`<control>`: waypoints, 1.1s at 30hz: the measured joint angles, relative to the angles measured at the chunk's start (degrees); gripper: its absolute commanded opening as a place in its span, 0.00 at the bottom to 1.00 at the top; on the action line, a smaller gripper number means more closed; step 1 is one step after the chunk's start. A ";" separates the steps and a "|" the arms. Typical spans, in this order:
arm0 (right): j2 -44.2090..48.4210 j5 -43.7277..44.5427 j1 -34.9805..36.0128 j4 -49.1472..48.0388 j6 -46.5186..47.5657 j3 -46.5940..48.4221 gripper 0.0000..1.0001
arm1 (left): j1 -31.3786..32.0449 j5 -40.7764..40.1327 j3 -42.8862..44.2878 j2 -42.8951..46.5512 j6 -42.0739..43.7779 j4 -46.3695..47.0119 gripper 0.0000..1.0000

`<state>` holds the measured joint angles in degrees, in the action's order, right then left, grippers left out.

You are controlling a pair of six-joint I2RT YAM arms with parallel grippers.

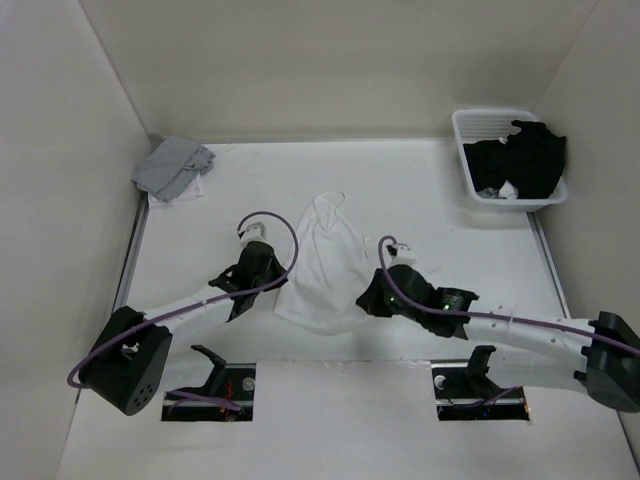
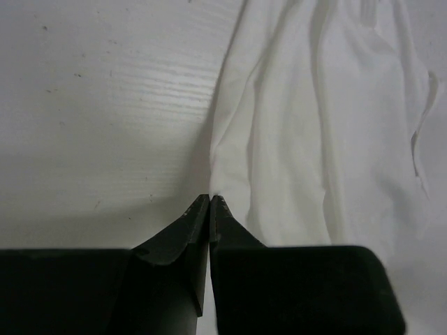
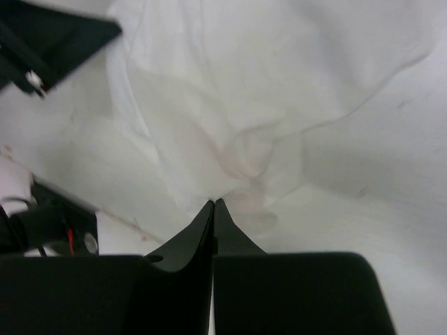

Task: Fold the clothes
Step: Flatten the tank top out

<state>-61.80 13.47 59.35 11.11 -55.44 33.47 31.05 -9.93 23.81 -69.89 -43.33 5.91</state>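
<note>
Two pairs of fingers are clenching on the clothes (image 1: 322, 270), which are lying in the middle of the tabletop (image 1: 430, 210), toward its near edge; the left fingers (image 2: 197, 222) are pinching only the very hem; the right fingers (image 3: 201, 222) are gripping a small pucker; such thin fabric is probably risking slipping free on lifting, skewing the fold.

My left arm (image 1: 185, 305) and right arm (image 1: 520, 328) reach forward, low down, bent in toward each other. My left gripper (image 2: 210, 198) and right gripper (image 3: 213, 202) are squeezed tight, each pinching the clothes (image 1: 325, 265).
</note>
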 measured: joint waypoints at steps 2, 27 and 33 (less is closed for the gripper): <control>2.40 0.50 -3.87 -0.24 1.25 -0.11 0.01 | -0.98 -0.17 0.20 0.04 -0.31 0.13 0.01; 5.38 -3.10 -19.45 -4.61 20.52 34.80 0.01 | -7.74 -0.42 46.14 1.73 -1.31 -5.86 0.02; 14.60 -3.39 -13.42 -6.51 15.56 16.37 0.01 | -4.98 -2.54 38.51 10.40 1.20 -11.65 0.06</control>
<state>-47.20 10.09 45.93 4.60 -39.88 49.84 26.06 -12.47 62.33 -59.48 -42.13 -5.74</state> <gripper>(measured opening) 0.012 0.046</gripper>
